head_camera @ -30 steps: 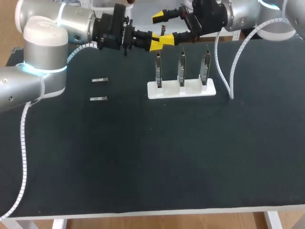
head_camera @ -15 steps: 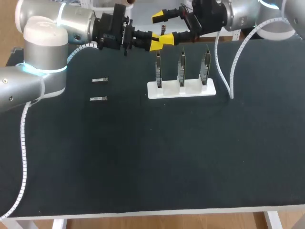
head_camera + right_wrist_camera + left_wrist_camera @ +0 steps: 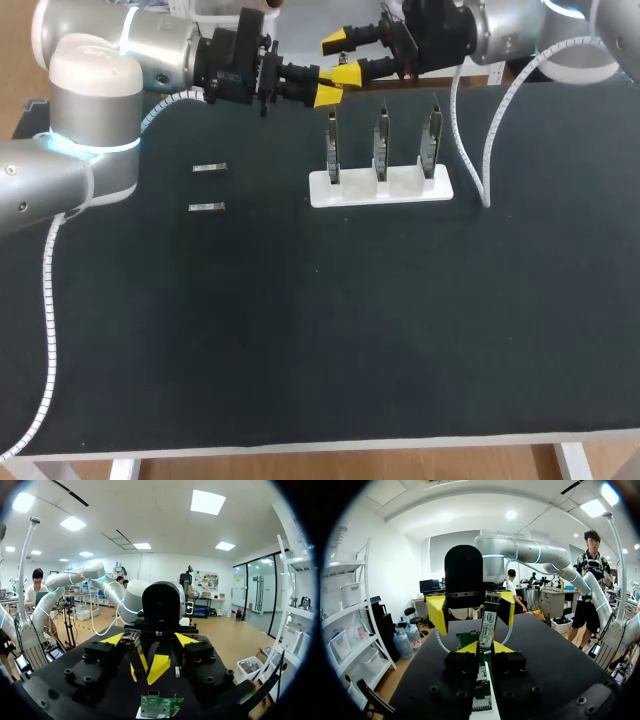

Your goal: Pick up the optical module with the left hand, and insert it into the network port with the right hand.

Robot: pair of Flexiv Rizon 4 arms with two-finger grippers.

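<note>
One optical module clamped in L gripper, R gripper spread wide, flanking it.

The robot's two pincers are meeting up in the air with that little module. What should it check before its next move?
1. Is the left pincer shut on the optical module? Ok.
2. Is the right pincer wide open? Ok.
3. Does the module stand between the right pincer's fingers? Ok, though it is nearer one finger.
4. Does the right pincer grip the module from both sides? Not ok, not yet.
5. Do the three boards stand upright in the white holder? Ok.
6. Is the network port free? Cannot tell, it is too small to see.
</note>
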